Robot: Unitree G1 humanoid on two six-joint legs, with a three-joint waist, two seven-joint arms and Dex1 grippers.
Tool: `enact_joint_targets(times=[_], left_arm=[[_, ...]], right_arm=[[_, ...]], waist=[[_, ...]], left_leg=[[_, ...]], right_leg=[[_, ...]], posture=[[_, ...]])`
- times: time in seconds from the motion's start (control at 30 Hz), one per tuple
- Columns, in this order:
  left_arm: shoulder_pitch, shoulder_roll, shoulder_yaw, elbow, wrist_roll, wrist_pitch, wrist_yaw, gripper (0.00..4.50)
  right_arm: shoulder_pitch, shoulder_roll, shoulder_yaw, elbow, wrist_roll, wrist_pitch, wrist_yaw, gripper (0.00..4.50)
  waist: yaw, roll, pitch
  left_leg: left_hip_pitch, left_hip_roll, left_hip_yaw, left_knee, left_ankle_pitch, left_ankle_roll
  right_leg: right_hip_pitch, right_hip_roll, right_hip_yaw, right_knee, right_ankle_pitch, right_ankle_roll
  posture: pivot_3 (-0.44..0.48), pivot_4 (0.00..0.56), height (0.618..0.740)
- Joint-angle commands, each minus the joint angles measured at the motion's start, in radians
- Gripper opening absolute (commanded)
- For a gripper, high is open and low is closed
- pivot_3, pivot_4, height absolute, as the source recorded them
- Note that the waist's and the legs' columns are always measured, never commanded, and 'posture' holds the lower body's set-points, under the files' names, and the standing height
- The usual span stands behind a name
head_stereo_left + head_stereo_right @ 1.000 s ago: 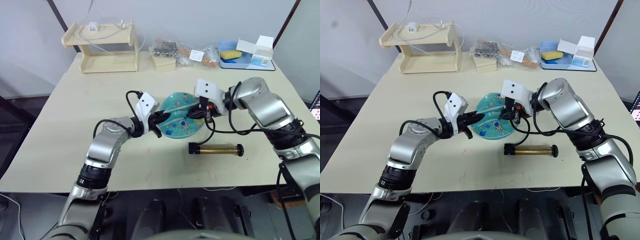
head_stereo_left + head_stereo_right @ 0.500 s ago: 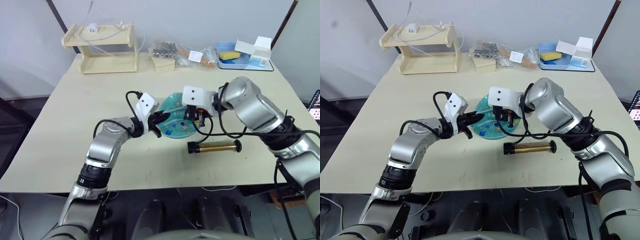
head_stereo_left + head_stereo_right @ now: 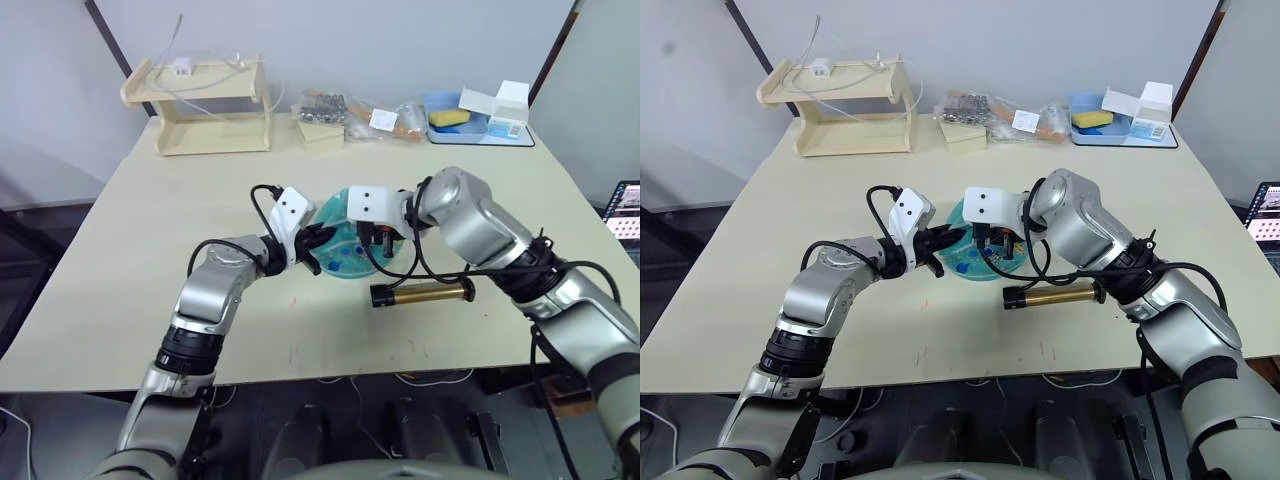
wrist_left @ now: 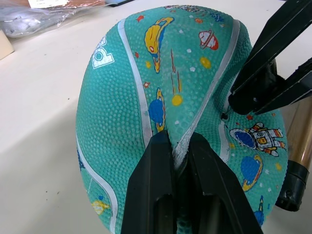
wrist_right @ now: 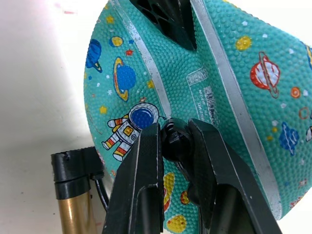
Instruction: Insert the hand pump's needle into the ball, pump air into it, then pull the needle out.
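Note:
The teal ball lies deflated in the middle of the table. My left gripper is shut on a raised fold of the ball at its left side. My right gripper is shut on the needle's small black fitting, which is pressed against the ball's skin beside an astronaut print. The pin itself is hidden. The brass hand pump lies flat on the table just right of and in front of the ball. Its thin black hose loops up to my right gripper.
A wooden rack stands at the back left. A small box and plastic bags sit at the back centre. A blue tray with a yellow sponge and a white carton are at the back right.
My right gripper has turned and moved down slightly, still at the right part of the ball. The left gripper and pump have stayed put. The camera has shifted slightly.

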Motion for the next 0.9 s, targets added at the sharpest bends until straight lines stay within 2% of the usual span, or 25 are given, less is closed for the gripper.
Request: enact_joint_targets(times=[0.03, 0.27, 0.53, 0.6, 0.67, 0.77, 0.9], left_arm=[[0.024, -0.001, -0.033, 0.014, -0.007, 0.032, -0.015, 0.0], [0.021, -0.001, -0.028, 0.015, -0.011, 0.04, -0.01, 0.0], [0.02, -0.012, -0.019, 0.008, -0.021, 0.055, 0.003, 0.0], [0.02, -0.014, -0.02, 0.006, -0.02, 0.057, 0.005, 0.0], [0.02, -0.016, -0.021, 0.005, -0.019, 0.058, 0.007, 0.0], [0.021, -0.014, -0.026, 0.004, -0.015, 0.053, 0.006, 0.0], [0.017, -0.01, -0.032, 0.018, -0.007, 0.033, 0.0, 0.0]], right_arm=[[0.067, 0.008, 0.095, 0.156, -0.071, -0.003, -0.03, 0.28], [0.097, 0.079, 0.109, 0.346, -0.132, -0.077, -0.071, 0.28], [0.152, 0.165, 0.127, 0.613, -0.215, -0.204, -0.174, 0.28], [0.163, 0.18, 0.107, 0.651, -0.213, -0.225, -0.188, 0.28], [0.168, 0.184, 0.065, 0.64, -0.192, -0.24, -0.198, 0.28], [0.169, 0.163, -0.033, 0.532, -0.152, -0.253, -0.214, 0.28], [0.193, 0.111, -0.15, 0.278, -0.086, -0.208, -0.15, 0.28]], waist=[[-0.002, 0.0, -0.004], [-0.007, 0.0, -0.012], [-0.012, -0.006, -0.031], [-0.017, -0.007, -0.034], [-0.021, -0.01, -0.037], [-0.022, -0.009, -0.037], [-0.009, -0.009, -0.034]], left_leg=[[0.0, 0.0, 0.0, 0.0, 0.0, 0.0], [0.006, 0.0, 0.0, -0.001, 0.0, 0.0], [0.024, 0.001, 0.0, -0.013, 0.0, 0.0], [0.034, 0.001, 0.0, -0.017, -0.001, 0.001], [0.039, 0.003, 0.001, -0.017, -0.003, 0.001], [0.039, 0.003, 0.0, -0.017, -0.005, -0.003], [0.033, 0.002, -0.003, -0.017, -0.003, 0.001]], right_leg=[[0.0, 0.0, 0.0, 0.0, 0.0, 0.0], [0.005, 0.001, 0.0, 0.0, 0.0, 0.0], [0.018, 0.0, 0.003, -0.003, -0.005, 0.0], [0.026, 0.0, 0.005, -0.003, -0.008, 0.0], [0.03, 0.0, 0.005, -0.003, -0.012, -0.004], [0.031, 0.0, 0.006, -0.003, -0.013, -0.004], [0.027, 0.0, 0.003, -0.004, -0.012, -0.004]], posture=[[0.0, 0.15, 0.74], [0.0, 0.15, 0.74], [0.0, 0.15, 0.74], [0.0, 0.15, 0.74], [0.0, 0.15, 0.74], [0.0, 0.15, 0.74], [0.0, 0.15, 0.74]])
